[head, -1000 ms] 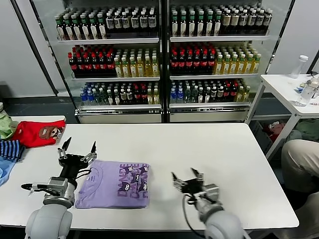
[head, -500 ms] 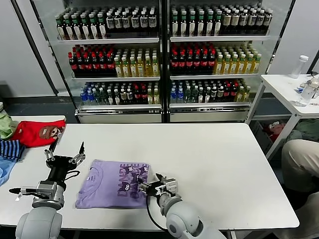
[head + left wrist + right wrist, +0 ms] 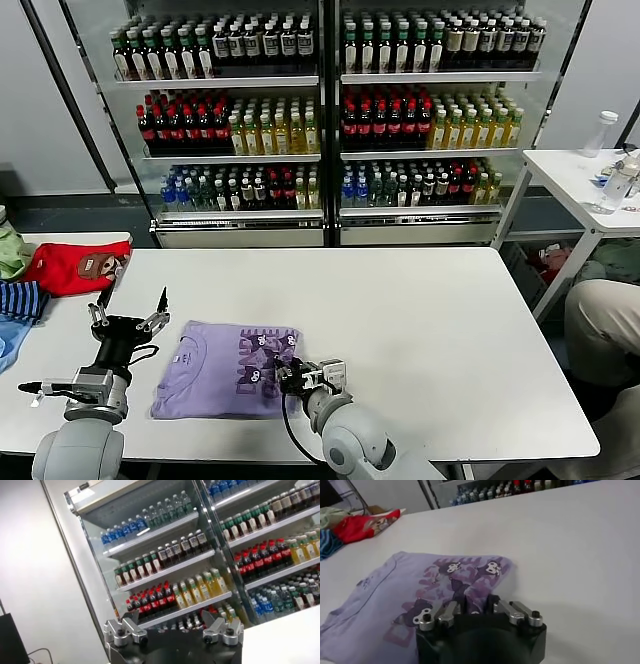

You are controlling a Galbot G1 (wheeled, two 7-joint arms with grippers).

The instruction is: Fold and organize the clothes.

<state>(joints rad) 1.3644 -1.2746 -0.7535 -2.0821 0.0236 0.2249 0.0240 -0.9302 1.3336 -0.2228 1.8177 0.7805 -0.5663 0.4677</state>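
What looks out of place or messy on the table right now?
Only one small thing stands out. The lavender T-shirt lies folded but slightly skewed to the table edge, its lower edge uneven. The right gripper is at its printed side.

The right hand [image 3: 291, 377] is found relocated: a second ago it was held over bare table [image 3: 450, 320] well to the right of the lavender T-shirt [image 3: 225, 368], fingers spread; it is now set at the shirt's right edge, over the printed part. Its fingers are drawn much closer together, and the fabric edge is seen between them in the right wrist view. The left hand [image 3: 127, 322] is found shifted leftward, from over the shirt's left edge to clear of it.
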